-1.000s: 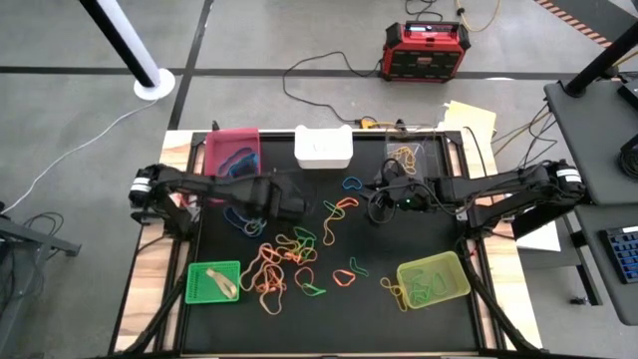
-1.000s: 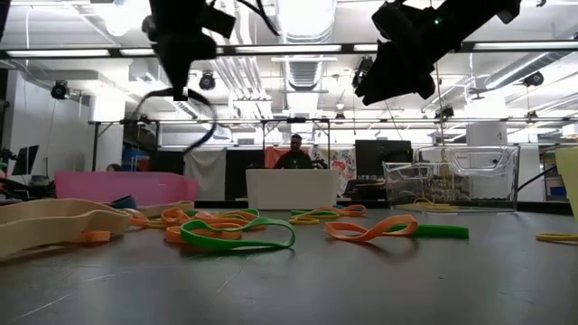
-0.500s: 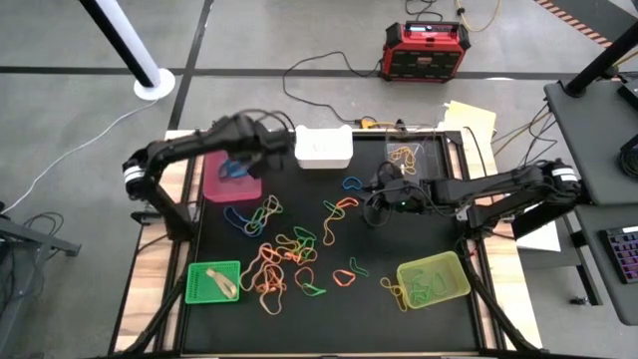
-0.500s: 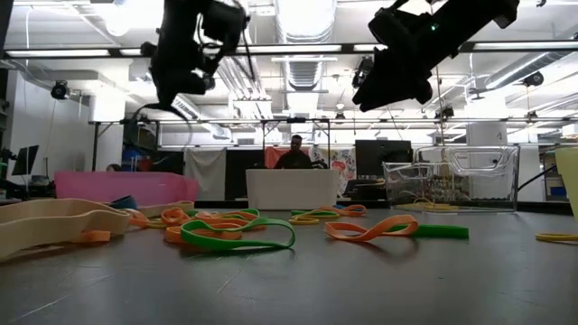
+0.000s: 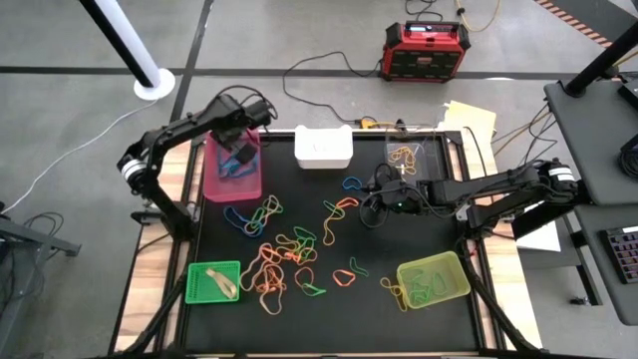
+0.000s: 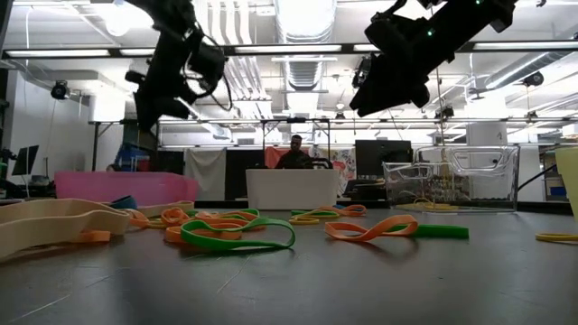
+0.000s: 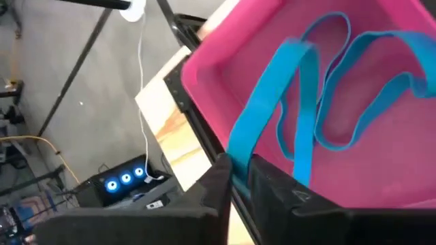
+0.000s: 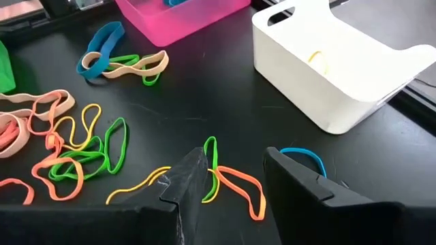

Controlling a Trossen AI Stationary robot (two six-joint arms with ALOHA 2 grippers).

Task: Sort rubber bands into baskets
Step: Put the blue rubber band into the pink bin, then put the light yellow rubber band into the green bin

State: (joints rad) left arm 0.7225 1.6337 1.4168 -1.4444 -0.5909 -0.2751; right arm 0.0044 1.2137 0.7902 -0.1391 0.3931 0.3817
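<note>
Left gripper (image 5: 242, 150) is up over the magenta-pink basket (image 5: 213, 179) at the far left of the table, its fingers (image 7: 218, 187) nipped together on a blue rubber band (image 7: 269, 116) that dangles into the basket. More blue loops (image 7: 381, 95) lie on the pink floor; the basket's edges run out of the wrist view, so how many are in there is hard to say.

Right gripper (image 5: 371, 206) hangs over the middle of the black mat (image 5: 399, 319), fingers (image 8: 187, 178) spread apart with nothing between them. Just beyond its tips lies a tangle of an orange band (image 8: 238, 184), a green band (image 8: 210, 153) and a yellow band (image 8: 136, 187), with a small blue loop (image 8: 303, 158) beside them. The white basket (image 5: 323, 148) sits at the far edge, something yellowish (image 8: 317, 60) inside, too small to identify.

From the low view both grippers are dark silhouettes against the ceiling lights, with their tips impossible to read there. A person (image 6: 295, 153) sits beyond the table, mostly hidden behind the white basket.
</note>
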